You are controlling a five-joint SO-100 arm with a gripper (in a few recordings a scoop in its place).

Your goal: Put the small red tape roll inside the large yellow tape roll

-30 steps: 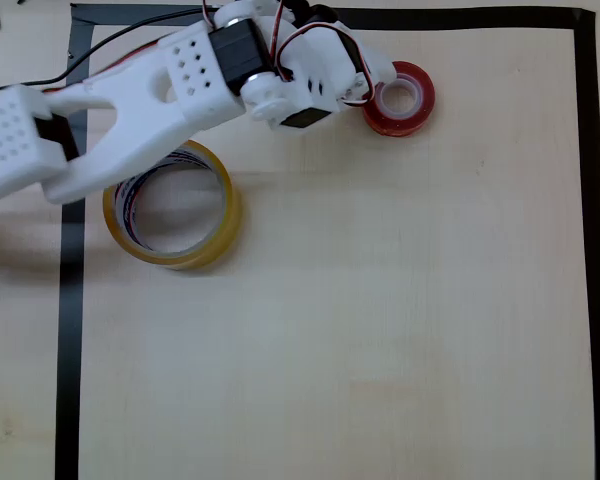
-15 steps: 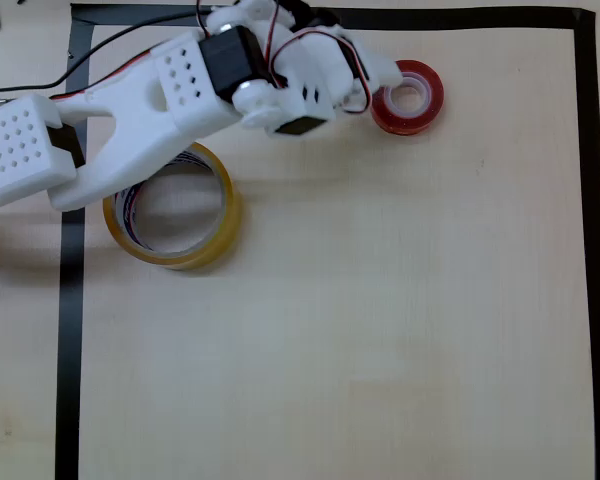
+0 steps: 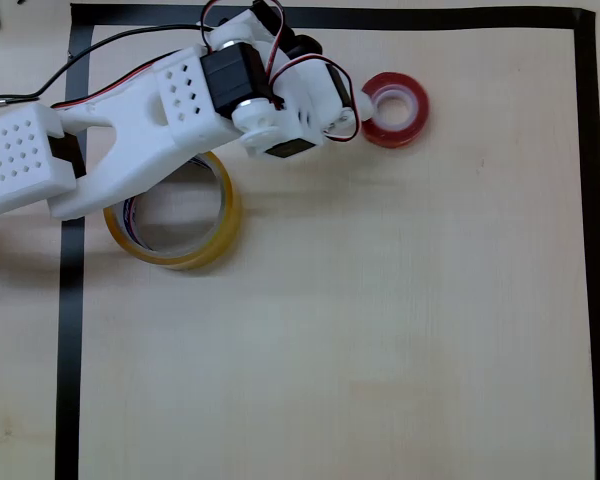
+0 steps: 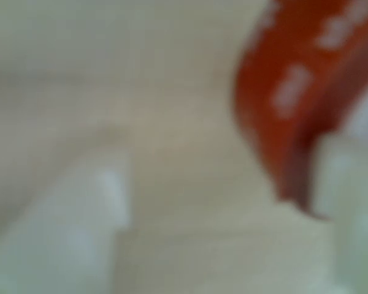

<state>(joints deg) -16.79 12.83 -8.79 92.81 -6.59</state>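
So compared with a second ago, the white arm [image 3: 160,110] sits further left and a bit lower in the overhead view, and its gripper [image 3: 365,103] is pulled back leftward along with it. The small red tape roll [image 3: 394,108] isn't where it was either: it went from around the upper middle-right, bumped a little right and up half a second ago, and now sits back left again, slightly lower than at the start. Its white core shows more fully now, with less of the gripper covering its left edge.
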